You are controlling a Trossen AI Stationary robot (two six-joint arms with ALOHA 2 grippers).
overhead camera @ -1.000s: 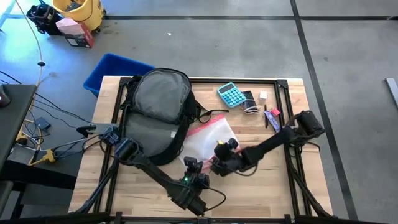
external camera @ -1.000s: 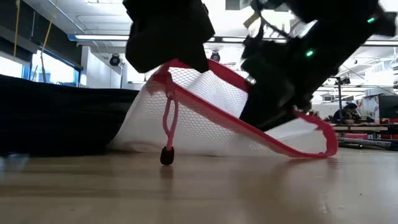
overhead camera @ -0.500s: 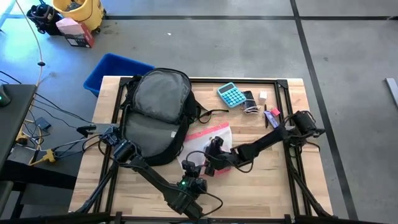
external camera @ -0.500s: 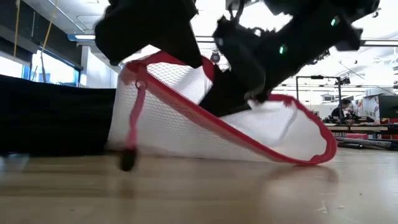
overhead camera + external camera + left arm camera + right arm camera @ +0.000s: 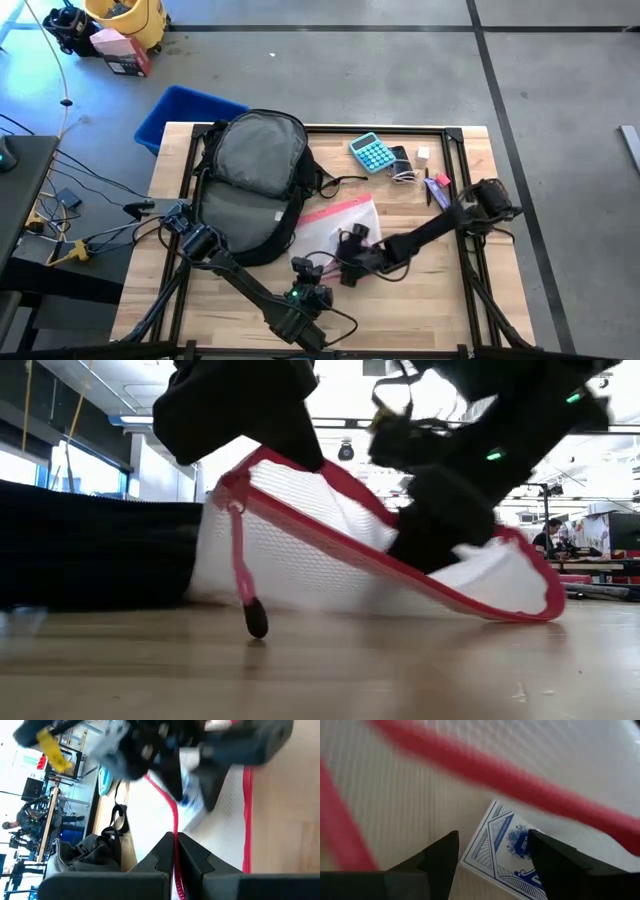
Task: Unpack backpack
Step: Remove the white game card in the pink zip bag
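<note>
The black backpack [image 5: 250,180] lies flat on the table's left half, grey back panel up; it is the dark mass [image 5: 90,555] in the low view. Leaning against it is a clear pink-edged zip pouch [image 5: 338,222] [image 5: 330,550]. My left gripper [image 5: 305,267] [image 5: 175,845] is shut on the pouch's rim. My right gripper [image 5: 350,246] [image 5: 492,857] is open and reaches into the pouch mouth [image 5: 440,520]. Its fingers stand on either side of a blue-patterned card box [image 5: 512,852] inside. A zip pull [image 5: 247,585] hangs from the raised rim. My left gripper pinches the pouch's pink zip edge [image 5: 174,822] between its two fingers, coming from the table's near side. That corner of the rim [image 5: 250,465] is held up, and the pouch's bottom rests on the table. My right gripper is inside the pouch, slanting down from the right; whether its fingers [image 5: 437,855] touch the card box or the mesh, I cannot tell.
A teal calculator [image 5: 373,152], small dark and white items [image 5: 408,165] and pens [image 5: 435,186] lie at the table's far right. A blue bin [image 5: 185,110] stands beyond the far left corner. Bare wood shows on the near right [image 5: 440,300].
My right gripper has moved toward the left inside the pouch mouth, then back to the right. The pouch has shifted with it: its raised rim moved left and back, the zip pull swung, and its right end now stands higher. My left gripper has kept its hold.
</note>
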